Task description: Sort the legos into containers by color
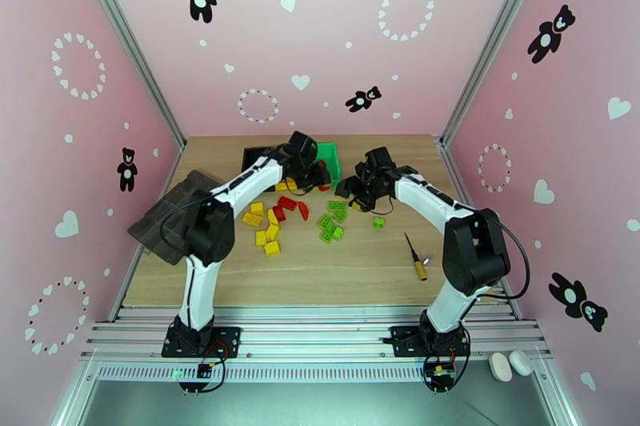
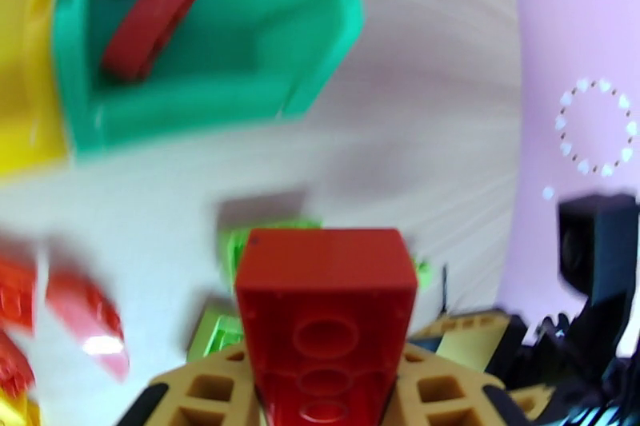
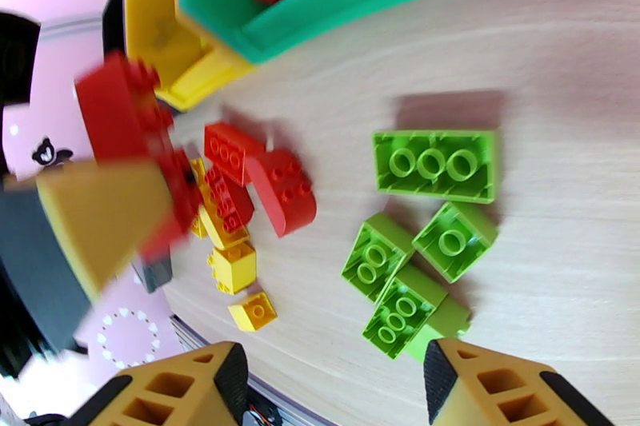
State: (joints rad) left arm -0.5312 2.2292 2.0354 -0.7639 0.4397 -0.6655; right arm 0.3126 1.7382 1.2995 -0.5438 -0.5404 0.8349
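"Jaws of the left gripper (image 2: 324,388), state?"

"Closed narrow on one red lego (image 2: 324,300), clamped end-on between the tan pads (image 2: 188,376), hollow underside towards the wrist camera. The brick sits square and centred, and I judge the hold secure."

"Position?"

"Raised off the table (image 1: 360,276), just beside the green container (image 2: 200,112). Two red legos (image 2: 152,16) lie inside that container, so I judge the carried piece is bound for the same place, with red apparently assigned there. The yellow container (image 2: 24,100) touches its side. The black container (image 1: 256,156) stands at the other end of the row."

"Right gripper (image 3: 332,388)?"

"Jaws half apart, nothing between them. It hangs above the green legos (image 3: 432,164), which lie clustered on the wood, apart from the containers. It is probably lined up for a pick and held clear while the left arm occupies the bins."

"Work outstanding?"

"Substantial. Loose red legos (image 1: 288,204) and yellow legos (image 1: 264,229) lie in the middle of the table. The screwdriver (image 1: 415,257) and grey tray (image 1: 172,212) lie aside and are not part of the sort."

"Risk?"

"Both wrists are close together near the green container. Contact is possible if both move in at once."
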